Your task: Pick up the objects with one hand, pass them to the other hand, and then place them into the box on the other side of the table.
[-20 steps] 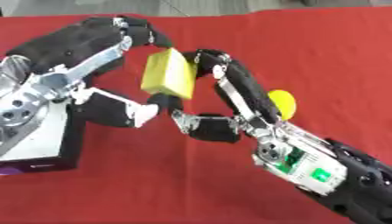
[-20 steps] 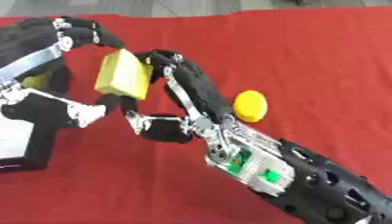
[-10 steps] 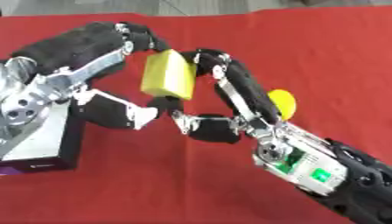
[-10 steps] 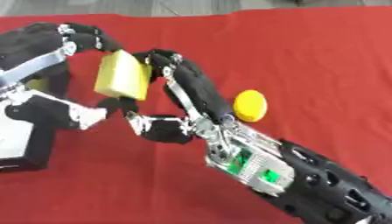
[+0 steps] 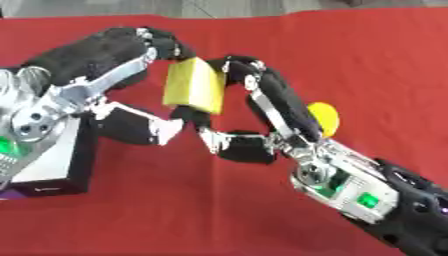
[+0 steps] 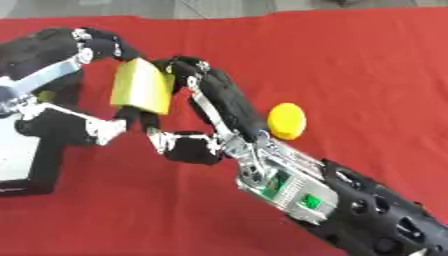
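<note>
From the left eye view, the yellow block sits up off the red tablecloth, caught between both hands. The right hand has its fingers curled over the block's far edge and its thumb tucked under the lower corner, so it is grasping the block. The left hand arches over from the other side, its fingertips touching the block's top corner and its thumb reaching toward the bottom; it is pinching the block too. A box lies below the left hand's wrist.

From the right eye view, a yellow round object rests on the cloth just beside the right hand's back, clear of the block. The block itself hangs tilted, between the two sets of fingers.
</note>
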{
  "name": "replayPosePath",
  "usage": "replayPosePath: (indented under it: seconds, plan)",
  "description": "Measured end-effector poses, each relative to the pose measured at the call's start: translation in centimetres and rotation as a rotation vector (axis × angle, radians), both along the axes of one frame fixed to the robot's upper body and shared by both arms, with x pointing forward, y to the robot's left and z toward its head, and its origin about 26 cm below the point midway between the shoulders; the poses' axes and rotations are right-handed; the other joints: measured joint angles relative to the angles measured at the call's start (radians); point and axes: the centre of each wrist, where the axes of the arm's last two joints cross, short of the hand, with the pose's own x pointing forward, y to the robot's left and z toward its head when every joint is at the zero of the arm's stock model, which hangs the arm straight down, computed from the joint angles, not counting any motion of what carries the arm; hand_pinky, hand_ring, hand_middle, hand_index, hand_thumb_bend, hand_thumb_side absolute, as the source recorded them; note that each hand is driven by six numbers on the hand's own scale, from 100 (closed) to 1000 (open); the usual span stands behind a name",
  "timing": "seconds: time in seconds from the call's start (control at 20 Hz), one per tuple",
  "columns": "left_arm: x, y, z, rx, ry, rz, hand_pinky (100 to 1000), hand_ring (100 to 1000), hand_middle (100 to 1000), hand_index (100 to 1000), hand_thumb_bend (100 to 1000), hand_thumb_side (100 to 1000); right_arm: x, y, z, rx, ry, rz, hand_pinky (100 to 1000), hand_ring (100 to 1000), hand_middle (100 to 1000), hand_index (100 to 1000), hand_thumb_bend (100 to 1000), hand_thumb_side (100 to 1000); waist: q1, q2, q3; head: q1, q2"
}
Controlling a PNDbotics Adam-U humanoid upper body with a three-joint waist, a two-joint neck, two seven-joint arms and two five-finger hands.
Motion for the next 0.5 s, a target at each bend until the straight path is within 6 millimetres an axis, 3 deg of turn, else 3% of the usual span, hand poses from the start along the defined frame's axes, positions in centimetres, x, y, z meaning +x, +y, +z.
replayPosePath:
  seconds: [0.3,0.5]
  plan:
    - [0.1,-0.15,-0.12,-0.025,0.009,-0.007,821,674,538,595,100,145,0.09,-0.05,-0.06,-0.008,-0.002,-0.002,687,615,547,650,100,116,-0.002,0.002,-0.001,0.002,0.0]
    - [0.23,-0.15,-0.25,-0.042,0.012,-0.006,791,616,484,510,100,180,0.12,-0.08,0.0,-0.016,0.0,-0.01,700,646,579,676,100,100,-0.002,0.002,-0.001,0.002,0.0]
